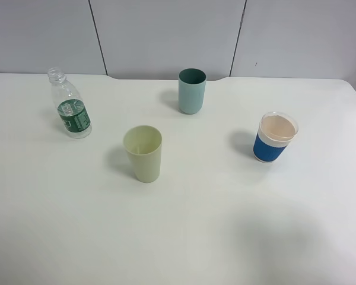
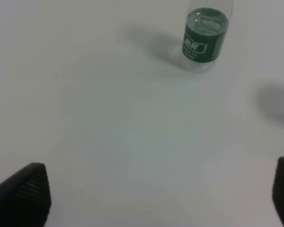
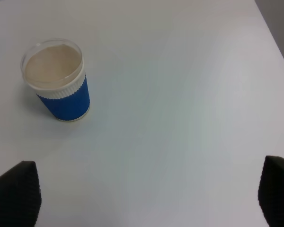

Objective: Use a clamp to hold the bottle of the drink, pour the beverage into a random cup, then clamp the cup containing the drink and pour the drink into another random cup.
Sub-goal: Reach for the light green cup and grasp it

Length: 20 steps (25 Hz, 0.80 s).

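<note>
Left wrist view: we saw bottle (image 2: 207, 34) cut off above label (image 2: 199, 45) by frame edge; print too blurred to read. Left gripper (image 2: 154, 191), right gripper (image 3: 146, 191): we saw only finger ends, rest cropped.

This looks like a lab or test room. A plain white table (image 1: 237, 237) stands against a pale grey wall (image 1: 166, 29) of flat panels with dark seams. On it, a bottle (image 1: 71, 110), a teal cup (image 1: 192, 91), a yellow-green cup (image 1: 143, 153) and a blue-sleeved cup (image 1: 275, 138) stand well apart.

Bright even light, soft shadows, blurry wrist views
</note>
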Motion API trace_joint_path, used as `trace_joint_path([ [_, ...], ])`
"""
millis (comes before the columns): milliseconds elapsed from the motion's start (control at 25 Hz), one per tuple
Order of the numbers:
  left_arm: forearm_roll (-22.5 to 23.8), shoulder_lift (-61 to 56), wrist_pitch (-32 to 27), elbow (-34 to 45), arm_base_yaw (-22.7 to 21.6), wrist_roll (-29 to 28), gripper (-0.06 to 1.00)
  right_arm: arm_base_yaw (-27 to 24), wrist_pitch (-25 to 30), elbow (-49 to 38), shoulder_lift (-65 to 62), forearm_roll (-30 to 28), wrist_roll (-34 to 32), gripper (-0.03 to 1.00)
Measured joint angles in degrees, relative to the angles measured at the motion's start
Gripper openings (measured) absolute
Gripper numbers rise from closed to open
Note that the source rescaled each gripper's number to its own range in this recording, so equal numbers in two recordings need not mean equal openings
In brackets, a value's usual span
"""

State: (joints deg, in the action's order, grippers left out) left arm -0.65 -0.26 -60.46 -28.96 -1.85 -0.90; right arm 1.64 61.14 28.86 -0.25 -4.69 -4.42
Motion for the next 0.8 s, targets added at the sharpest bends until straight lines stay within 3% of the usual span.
trace_joint_path([
  [800,0.00,0.00,0.00,0.00,0.00,0.00,0.87,0.00,0.00,0.00,0.00,0.00,0.00,1.00],
])
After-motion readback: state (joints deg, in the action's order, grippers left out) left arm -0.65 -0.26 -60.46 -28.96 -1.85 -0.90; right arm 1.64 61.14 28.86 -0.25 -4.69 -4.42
